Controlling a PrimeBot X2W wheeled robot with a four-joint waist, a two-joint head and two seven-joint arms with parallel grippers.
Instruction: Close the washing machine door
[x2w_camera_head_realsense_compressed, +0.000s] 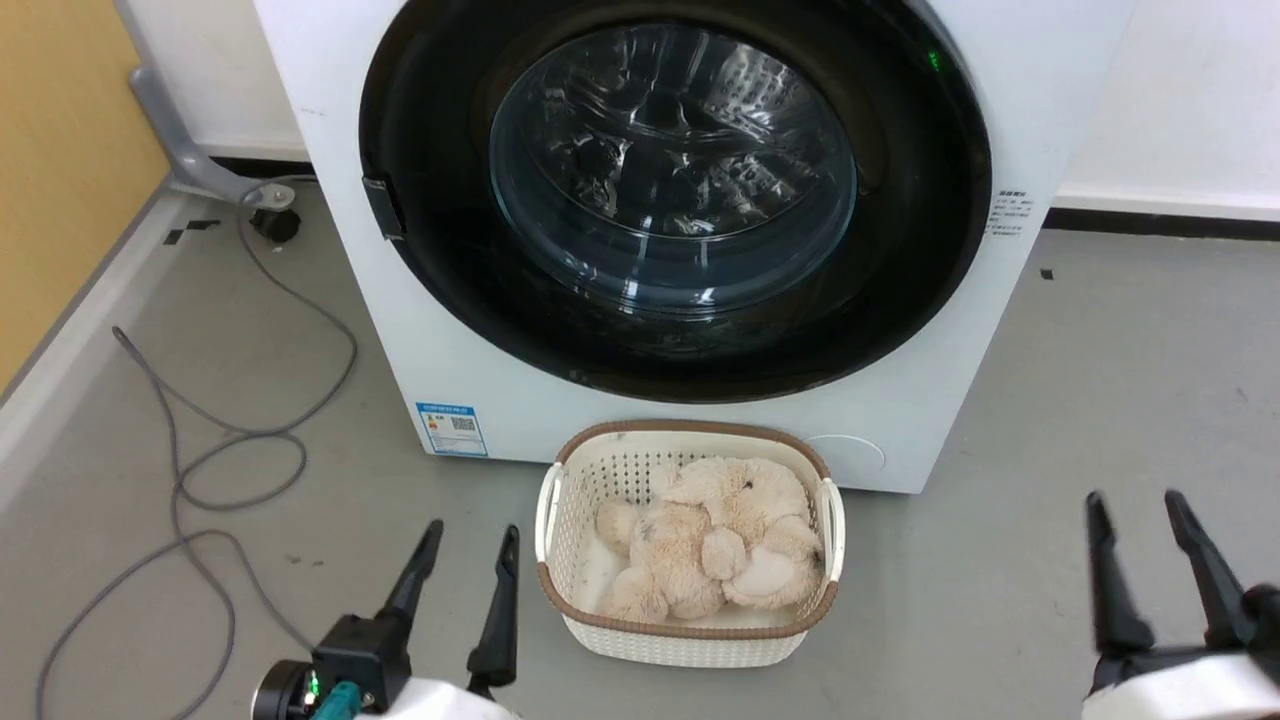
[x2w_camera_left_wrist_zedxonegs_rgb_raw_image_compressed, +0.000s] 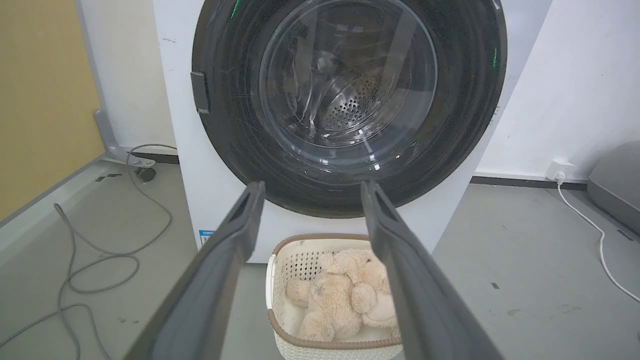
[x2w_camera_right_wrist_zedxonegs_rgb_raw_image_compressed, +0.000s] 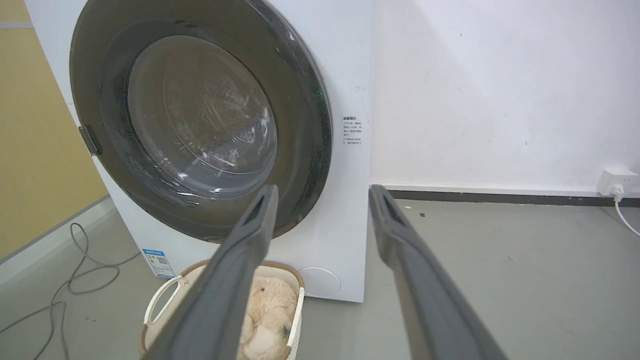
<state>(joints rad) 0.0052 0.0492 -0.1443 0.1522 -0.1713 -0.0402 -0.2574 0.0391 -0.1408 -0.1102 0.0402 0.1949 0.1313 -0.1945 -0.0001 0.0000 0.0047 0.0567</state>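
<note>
A bare laundry corner: washing machine (x2w_camera_head_realsense_compressed: 450, 350) on grey floor (x2w_camera_head_realsense_compressed: 1100, 400), basket (x2w_camera_head_realsense_compressed: 690, 640) before it.

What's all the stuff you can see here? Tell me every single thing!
washing machine: 1, white, by the wall
washing machine door: 1, black rim, clear glass, shut on the machine's front
basket: 1, white with brown rim, floor before the machine
plush toy: count unclear, beige, in the basket
cable: 1, grey, floor at the left
left gripper: 1, dark, open, lower left
right gripper: 1, dark, open, lower right
</note>
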